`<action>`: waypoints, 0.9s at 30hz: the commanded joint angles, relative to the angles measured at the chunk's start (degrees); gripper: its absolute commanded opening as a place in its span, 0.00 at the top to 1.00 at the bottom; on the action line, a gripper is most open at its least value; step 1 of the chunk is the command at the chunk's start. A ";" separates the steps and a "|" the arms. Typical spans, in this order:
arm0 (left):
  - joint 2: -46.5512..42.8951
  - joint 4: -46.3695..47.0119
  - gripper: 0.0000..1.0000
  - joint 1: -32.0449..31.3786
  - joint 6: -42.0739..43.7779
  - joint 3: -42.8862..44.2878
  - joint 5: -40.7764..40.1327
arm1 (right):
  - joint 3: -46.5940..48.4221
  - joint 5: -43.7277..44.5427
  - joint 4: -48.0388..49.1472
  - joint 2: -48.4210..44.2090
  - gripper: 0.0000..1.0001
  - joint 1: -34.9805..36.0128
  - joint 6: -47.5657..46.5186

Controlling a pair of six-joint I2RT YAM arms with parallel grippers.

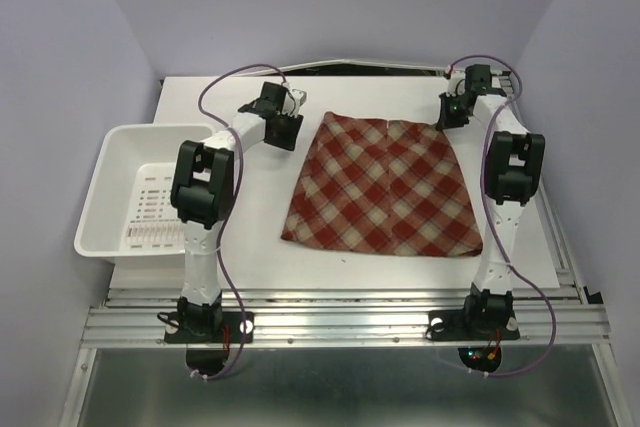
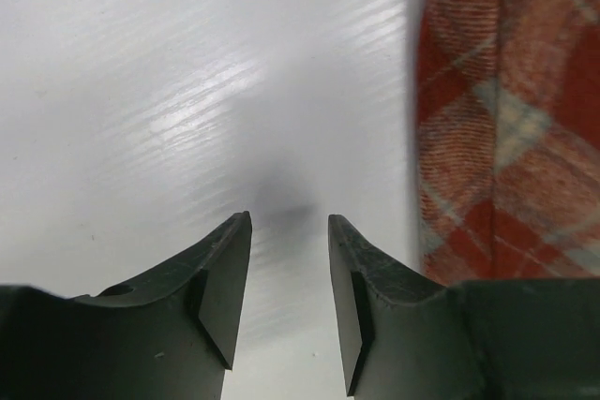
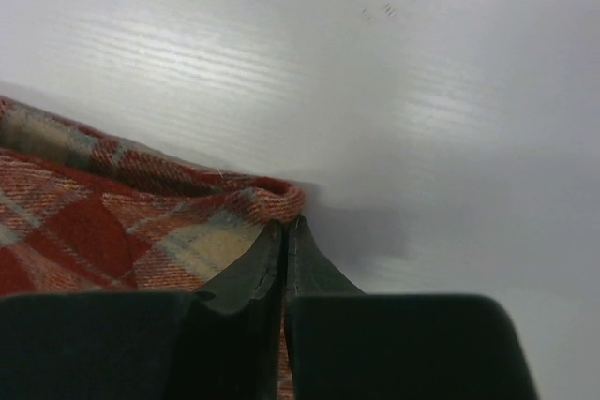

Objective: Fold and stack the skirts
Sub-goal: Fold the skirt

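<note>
Right end effector [image 3: 285, 223] pinches skirt [image 1: 385, 187] corner (left end effector [image 2: 289, 216] gapes).

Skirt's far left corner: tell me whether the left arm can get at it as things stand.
Probably yes: the left gripper hangs open over the table right beside the skirt, with nothing between them.

Skirt [image 1: 385, 187] mid table [image 1: 265, 267], basket [image 1: 100, 197] L of it; L claw [image 1: 285, 130] beside skirt's far-L corner, R claw [image 1: 455, 112] at far-R corner.
</note>
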 commanded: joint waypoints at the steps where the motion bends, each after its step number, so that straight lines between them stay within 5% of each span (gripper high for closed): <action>1: -11.65 -2.54 0.51 -0.04 2.50 -0.84 12.34 | -9.24 5.55 -2.69 -5.54 0.99 0.90 -2.26; 10: -15.61 -13.79 0.62 -4.35 9.89 -14.90 15.71 | -29.72 11.09 0.30 -18.99 0.99 -0.15 -6.12; 18: -11.32 -15.03 0.66 -4.88 9.54 -17.03 9.05 | -34.39 12.86 -0.31 -21.28 0.99 -0.15 -9.38; 24: 1.41 -15.11 0.67 -2.07 8.66 -3.61 2.27 | -39.57 10.67 -5.31 -24.97 0.99 -0.15 -16.23; 27: 12.13 -21.41 0.70 -0.66 8.31 18.56 1.84 | -41.60 4.61 -11.02 -26.64 0.99 -0.15 -19.40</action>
